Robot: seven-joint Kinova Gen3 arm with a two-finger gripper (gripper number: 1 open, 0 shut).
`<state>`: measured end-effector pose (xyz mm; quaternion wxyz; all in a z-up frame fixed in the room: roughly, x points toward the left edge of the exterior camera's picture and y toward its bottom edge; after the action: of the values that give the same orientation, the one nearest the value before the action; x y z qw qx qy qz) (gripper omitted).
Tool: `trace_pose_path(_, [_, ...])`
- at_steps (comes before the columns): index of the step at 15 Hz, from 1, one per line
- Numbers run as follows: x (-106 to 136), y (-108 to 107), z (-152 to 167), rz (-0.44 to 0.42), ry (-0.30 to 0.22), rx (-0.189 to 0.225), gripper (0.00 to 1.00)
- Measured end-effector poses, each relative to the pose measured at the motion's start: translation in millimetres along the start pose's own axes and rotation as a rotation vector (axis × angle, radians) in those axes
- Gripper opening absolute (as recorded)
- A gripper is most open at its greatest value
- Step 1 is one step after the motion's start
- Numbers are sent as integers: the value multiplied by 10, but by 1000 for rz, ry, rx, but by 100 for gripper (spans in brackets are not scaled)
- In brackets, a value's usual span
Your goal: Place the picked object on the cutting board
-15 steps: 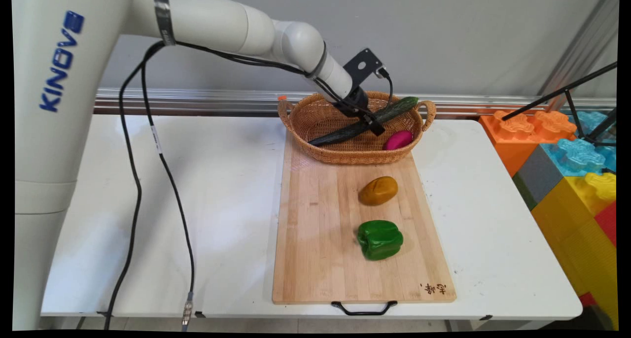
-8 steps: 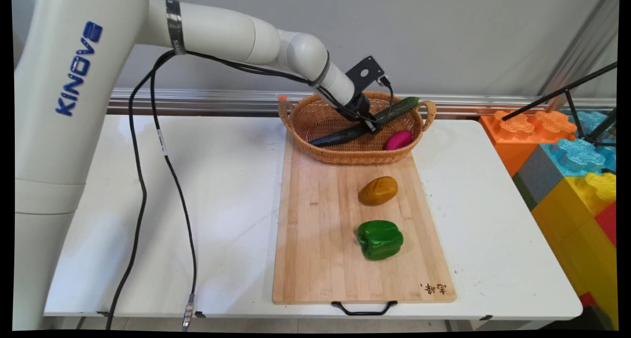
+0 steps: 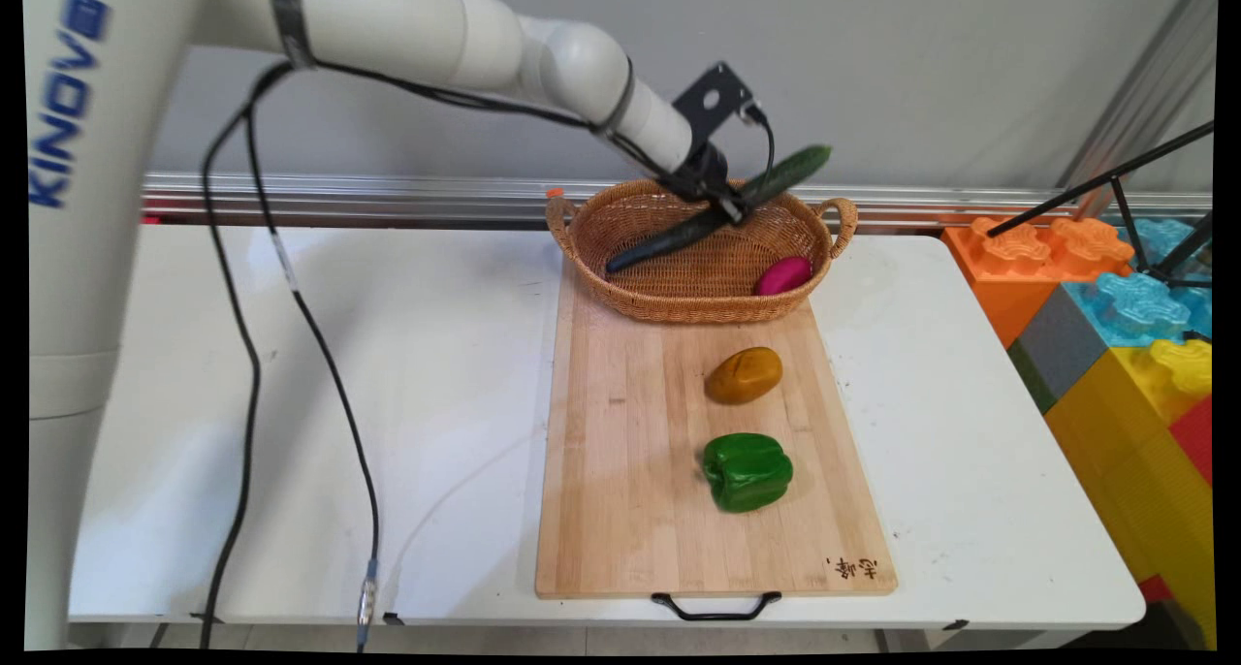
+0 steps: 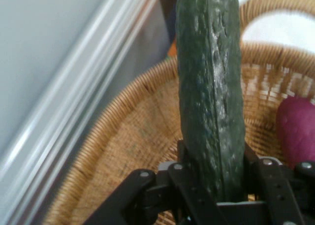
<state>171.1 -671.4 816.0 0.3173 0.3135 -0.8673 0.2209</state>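
Our black two-finger gripper (image 3: 729, 206) pinches the long dark green cucumber (image 3: 715, 222) mid-length above the oval woven wicker basket (image 3: 591, 258); its long axis slants, far end highest.

White arm (image 3: 465, 35), blue KINOVA lettering, black cables (image 3: 320, 335).
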Motion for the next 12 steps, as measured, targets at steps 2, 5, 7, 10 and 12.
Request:
trace_pose_path(2, [156,6,-313,10,31,9,0])
trace_pose_path(5, [292,89,-728,36,51,-29,0])
trace_pose_path(7, [329,227,-987,59,51,-91,0])
trace_pose_path(10, [301,508,-1294,108,31,-202,0])
trace_pose_path(12, [224,686,-1413,139,6,-257,0])
